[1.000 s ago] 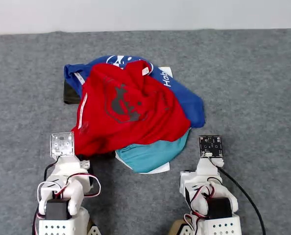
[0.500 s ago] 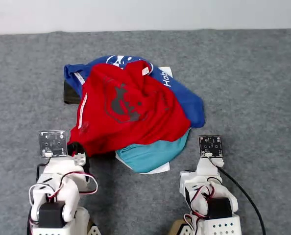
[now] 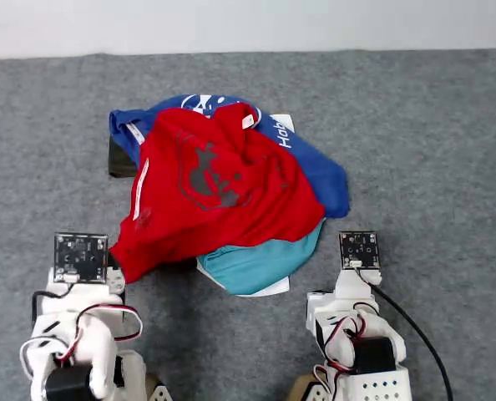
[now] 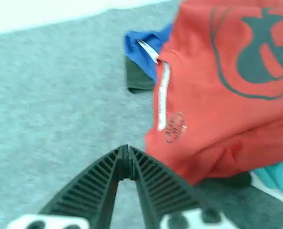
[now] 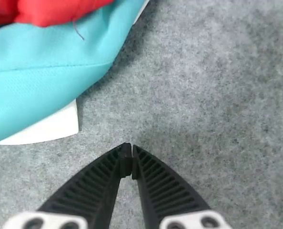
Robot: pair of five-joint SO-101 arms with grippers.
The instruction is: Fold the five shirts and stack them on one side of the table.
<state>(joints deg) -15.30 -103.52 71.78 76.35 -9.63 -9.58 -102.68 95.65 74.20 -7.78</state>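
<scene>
Now the left gripper [image 4: 128, 160] is pinched fully together, empty, over the grey mat [image 4: 51, 95] just beside the red shirt [image 4: 217, 95]. The right gripper [image 5: 127, 155] is likewise closed and empty, near the teal shirt [image 5: 41, 67] and the white shirt [image 5: 46, 126] beneath it. Red tops the crumpled mid-table heap, over a blue shirt [image 3: 319, 167] and a dark shirt [image 3: 118, 159].

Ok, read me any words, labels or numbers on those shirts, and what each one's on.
On the blue shirt: white lettering, partly folded over, too small to read.
On the red shirt: a dark graphic, no words; a round stamp near the hem, too blurred to read.
Nothing legible enough to quote.
</scene>
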